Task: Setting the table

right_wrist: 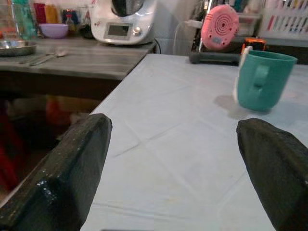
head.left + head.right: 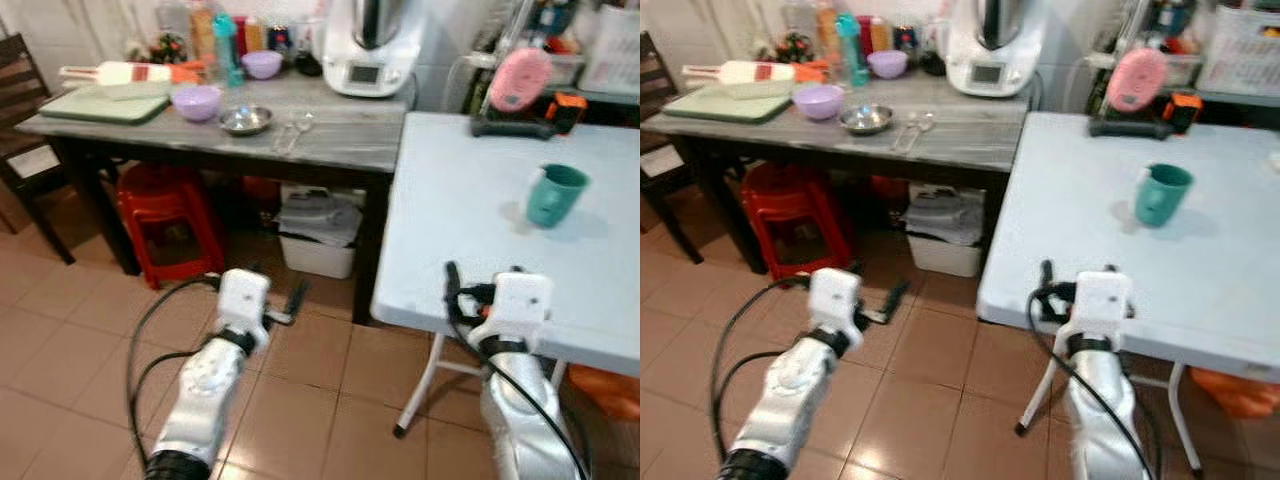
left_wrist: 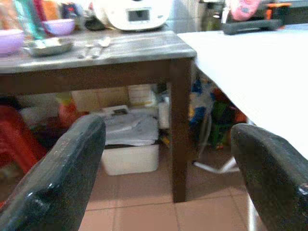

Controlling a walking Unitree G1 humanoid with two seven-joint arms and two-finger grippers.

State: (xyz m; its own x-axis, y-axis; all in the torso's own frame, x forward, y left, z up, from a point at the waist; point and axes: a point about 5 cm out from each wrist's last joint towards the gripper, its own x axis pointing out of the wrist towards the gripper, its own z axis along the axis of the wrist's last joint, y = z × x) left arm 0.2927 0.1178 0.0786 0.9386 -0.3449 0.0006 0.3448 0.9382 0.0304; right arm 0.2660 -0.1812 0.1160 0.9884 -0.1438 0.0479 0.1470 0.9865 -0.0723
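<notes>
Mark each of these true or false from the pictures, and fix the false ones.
1. The teal mug stands upright on the white table. True.
2. The right gripper is shut on the mug. False: its fingers are wide apart over the white table, short of the mug, holding nothing.
3. A steel bowl sits on the grey wooden table, with cutlery beside it. True.
4. The left gripper is above the grey table. False: it is open, low over the tiled floor in front of that table.
5. The red stool stands on top of the grey table. False: it is under it.
</notes>
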